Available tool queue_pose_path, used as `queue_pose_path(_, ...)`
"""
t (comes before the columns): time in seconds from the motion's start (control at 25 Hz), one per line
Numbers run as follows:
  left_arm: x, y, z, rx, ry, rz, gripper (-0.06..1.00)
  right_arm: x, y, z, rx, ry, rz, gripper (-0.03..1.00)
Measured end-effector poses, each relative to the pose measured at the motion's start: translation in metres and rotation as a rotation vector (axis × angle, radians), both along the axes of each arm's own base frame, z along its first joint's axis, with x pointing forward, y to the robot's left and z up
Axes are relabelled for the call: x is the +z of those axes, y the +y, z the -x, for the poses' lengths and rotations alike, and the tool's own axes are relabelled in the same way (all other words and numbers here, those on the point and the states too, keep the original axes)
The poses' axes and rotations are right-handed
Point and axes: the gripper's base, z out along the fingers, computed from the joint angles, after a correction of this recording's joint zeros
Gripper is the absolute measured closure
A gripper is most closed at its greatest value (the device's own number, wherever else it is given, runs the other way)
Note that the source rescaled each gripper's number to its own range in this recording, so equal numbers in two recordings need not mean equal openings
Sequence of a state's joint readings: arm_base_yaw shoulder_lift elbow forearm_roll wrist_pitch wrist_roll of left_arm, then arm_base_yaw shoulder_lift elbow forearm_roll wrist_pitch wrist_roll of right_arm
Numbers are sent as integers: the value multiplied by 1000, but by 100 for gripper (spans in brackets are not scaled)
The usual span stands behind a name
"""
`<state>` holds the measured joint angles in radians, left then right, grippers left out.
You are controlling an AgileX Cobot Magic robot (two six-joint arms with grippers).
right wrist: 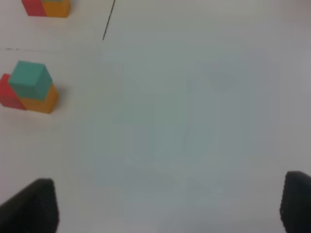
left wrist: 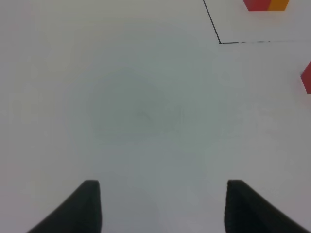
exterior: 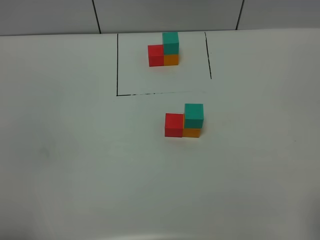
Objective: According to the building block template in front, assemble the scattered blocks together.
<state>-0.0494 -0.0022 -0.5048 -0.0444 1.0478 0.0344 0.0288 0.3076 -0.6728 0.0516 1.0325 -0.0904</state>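
Observation:
The building block template [exterior: 164,50] stands at the back inside thin black lines: a red and an orange cube side by side, a teal one on top of the orange. Nearer the middle, the scattered blocks sit joined in the same shape: red block [exterior: 174,125] against orange block [exterior: 191,132], teal block [exterior: 193,115] on the orange. The right wrist view shows this group [right wrist: 30,80] off to one side, well ahead of my right gripper [right wrist: 170,206], which is wide open and empty. My left gripper [left wrist: 163,206] is open over bare table, the red block's edge [left wrist: 306,77] far ahead.
The white table [exterior: 75,150] ends at a tiled wall [exterior: 165,15] behind the black frame lines [exterior: 117,65]. Neither arm appears in the high view.

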Motion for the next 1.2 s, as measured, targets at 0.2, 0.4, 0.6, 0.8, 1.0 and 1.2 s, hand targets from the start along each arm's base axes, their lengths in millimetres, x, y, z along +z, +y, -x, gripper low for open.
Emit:
queue_pose_path(0.2, 0, 0, 0, 0, 0, 0, 72, -26, -4, 22, -23, 18, 5, 12)
queue_pose_path(0.4, 0, 0, 0, 0, 0, 0, 72, -37, -5, 28, -31, -50, 1, 14)
queue_pose_path(0.6, 0, 0, 0, 0, 0, 0, 72, -42, -5, 41, -20, -135, -10, 21)
queue_pose_path(0.8, 0, 0, 0, 0, 0, 0, 72, -49, -5, 40, -8, -96, -9, 23)
queue_pose_path(1.0, 0, 0, 0, 0, 0, 0, 72, -49, -5, 41, -8, -97, -9, 24)
queue_pose_path(1.2, 0, 0, 0, 0, 0, 0, 72, -49, -5, 41, -8, -97, -10, 24)
